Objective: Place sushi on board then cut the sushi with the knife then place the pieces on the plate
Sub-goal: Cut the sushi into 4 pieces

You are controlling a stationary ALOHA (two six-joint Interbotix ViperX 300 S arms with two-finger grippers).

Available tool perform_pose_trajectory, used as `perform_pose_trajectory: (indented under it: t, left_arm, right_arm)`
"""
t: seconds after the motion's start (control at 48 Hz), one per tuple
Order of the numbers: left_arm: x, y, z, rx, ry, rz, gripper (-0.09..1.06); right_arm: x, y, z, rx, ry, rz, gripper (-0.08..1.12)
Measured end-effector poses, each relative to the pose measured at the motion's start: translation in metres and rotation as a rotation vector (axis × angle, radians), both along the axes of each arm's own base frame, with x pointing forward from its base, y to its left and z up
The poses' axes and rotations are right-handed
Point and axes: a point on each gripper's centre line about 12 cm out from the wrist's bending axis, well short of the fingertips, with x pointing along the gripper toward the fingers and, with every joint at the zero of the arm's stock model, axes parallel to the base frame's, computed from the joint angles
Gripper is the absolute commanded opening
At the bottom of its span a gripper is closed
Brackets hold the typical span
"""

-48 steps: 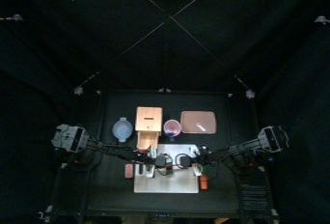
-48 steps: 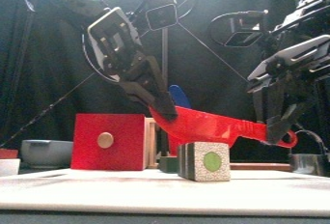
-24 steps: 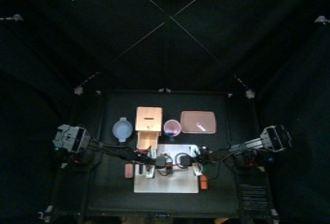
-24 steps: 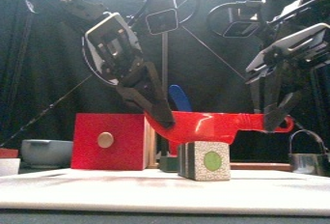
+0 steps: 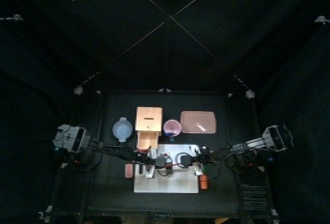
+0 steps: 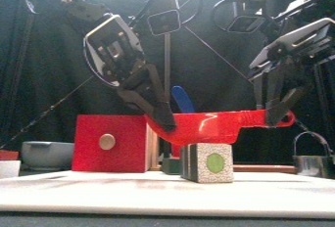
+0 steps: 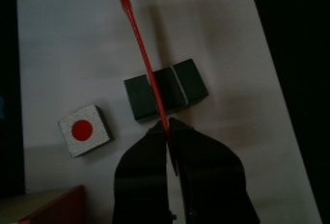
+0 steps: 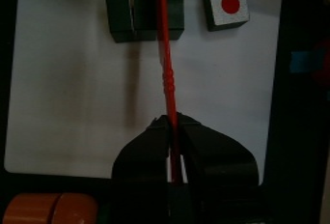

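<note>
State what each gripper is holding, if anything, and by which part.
Both hold the red toy knife above the sushi roll. Seen from the front, the left gripper grips its left end and the right gripper its right end.

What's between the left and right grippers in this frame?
The red toy knife spans from the left gripper to the right gripper, each shut on one end, over the sushi roll. The front view shows it.
</note>
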Motion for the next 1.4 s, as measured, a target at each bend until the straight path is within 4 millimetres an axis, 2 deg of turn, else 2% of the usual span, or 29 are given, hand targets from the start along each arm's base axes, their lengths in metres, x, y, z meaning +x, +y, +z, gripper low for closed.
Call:
perform_pose_trajectory:
  t: [0.417, 0.833, 1.396]
  left_arm:
    - [-0.001, 0.0, 0.008, -0.002, -0.015, -0.001, 0.31]
    - [-0.003, 0.001, 0.005, -0.001, -0.009, -0.001, 0.31]
    - [-0.003, -0.001, -0.018, -0.016, 0.045, 0.02, 0.31]
  right_arm:
    - [0.001, 0.0, 0.001, -0.004, -0.004, 0.005, 0.43]
    - [0.001, 0.001, -0.002, 0.008, 0.006, -0.005, 0.43]
    - [0.009, 0.005, -0.025, 0.033, 0.036, -0.006, 0.42]
